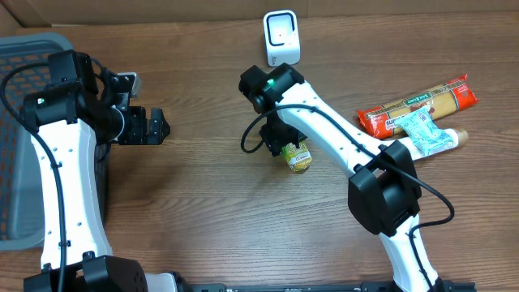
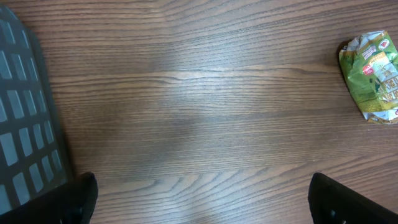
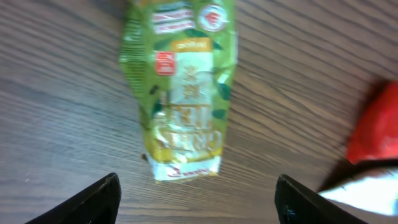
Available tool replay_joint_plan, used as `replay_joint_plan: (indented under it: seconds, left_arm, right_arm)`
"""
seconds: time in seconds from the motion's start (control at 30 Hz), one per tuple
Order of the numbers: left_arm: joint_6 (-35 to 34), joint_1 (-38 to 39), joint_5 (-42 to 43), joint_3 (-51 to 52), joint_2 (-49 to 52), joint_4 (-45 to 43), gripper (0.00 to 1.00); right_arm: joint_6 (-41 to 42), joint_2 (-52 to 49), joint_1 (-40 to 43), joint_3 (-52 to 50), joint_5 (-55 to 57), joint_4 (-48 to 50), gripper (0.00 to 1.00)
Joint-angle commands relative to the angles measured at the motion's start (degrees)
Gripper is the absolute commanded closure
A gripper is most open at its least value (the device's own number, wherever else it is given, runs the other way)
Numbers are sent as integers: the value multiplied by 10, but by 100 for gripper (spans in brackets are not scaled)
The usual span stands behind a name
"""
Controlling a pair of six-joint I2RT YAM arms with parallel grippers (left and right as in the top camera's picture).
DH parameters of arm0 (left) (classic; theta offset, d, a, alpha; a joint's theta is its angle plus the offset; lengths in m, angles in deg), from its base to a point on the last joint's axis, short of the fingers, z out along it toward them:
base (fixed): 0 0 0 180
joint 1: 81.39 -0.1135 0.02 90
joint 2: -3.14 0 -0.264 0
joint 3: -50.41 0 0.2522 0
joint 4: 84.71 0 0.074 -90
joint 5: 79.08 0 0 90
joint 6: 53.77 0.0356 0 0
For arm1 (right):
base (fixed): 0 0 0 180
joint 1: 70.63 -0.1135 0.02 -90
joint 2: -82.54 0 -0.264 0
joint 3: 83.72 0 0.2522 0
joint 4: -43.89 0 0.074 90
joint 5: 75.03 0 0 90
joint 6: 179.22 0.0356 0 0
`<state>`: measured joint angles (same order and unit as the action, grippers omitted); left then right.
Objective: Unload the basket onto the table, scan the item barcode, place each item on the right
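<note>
A green tea packet (image 1: 299, 157) is seen lying flat on the wooden table (image 1: 211, 211), near its middle and partly under the right gripper (image 1: 280, 139). In the right wrist view the packet is shown lengthwise, with the two dark fingertips (image 3: 93, 202) spread wide on either side of its lower end. No contact with the packet can be made out, so the right gripper is taken as released, with nothing grasped. The print on the packet is blurred, so whether a barcode faces up cannot be told.

A white barcode scanner (image 1: 281, 37) is stood upright at the far edge of the table, apart from the packet. To the right, a long red and orange pasta packet (image 1: 418, 104) is overlapped by a pale blue sachet (image 1: 426, 134).

The left gripper (image 1: 150, 127) is held over bare wood, well to the left of the tea packet. Its jaws are fully spread and nothing is held between them. A grey slatted basket (image 1: 16, 146) is placed at the table's left edge.
</note>
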<state>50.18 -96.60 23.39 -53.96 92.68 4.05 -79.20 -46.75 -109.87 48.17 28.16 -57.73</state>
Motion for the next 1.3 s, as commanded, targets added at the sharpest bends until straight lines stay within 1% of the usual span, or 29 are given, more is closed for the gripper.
replay_joint_plan:
  seconds: [0.0, 0.23, 0.57, 0.73, 0.9, 1.0, 1.27]
  left_arm:
    - [13, 1, 9, -2, -4, -1, 1]
    - [13, 1, 9, -2, -4, -1, 1]
    - [13, 1, 9, -2, -4, -1, 0]
    - [13, 1, 9, -2, -4, -1, 0]
    - [13, 1, 9, -2, -4, -1, 1]
    - [13, 1, 9, -2, -4, -1, 0]
    - [13, 1, 9, -2, -4, -1, 0]
  right_arm:
    - [37, 38, 11, 15, 52, -1, 20]
    - [30, 38, 19, -7, 52, 5, 17]
    - [30, 38, 15, -92, 52, 57, 17]
    - [0, 38, -14, -110, 52, 86, 18]
    - [0, 38, -58, -110, 124, 108, 16]
    - [-2, 38, -77, -110, 129, 109, 15]
    - [-8, 38, -89, -138, 127, 125, 15]
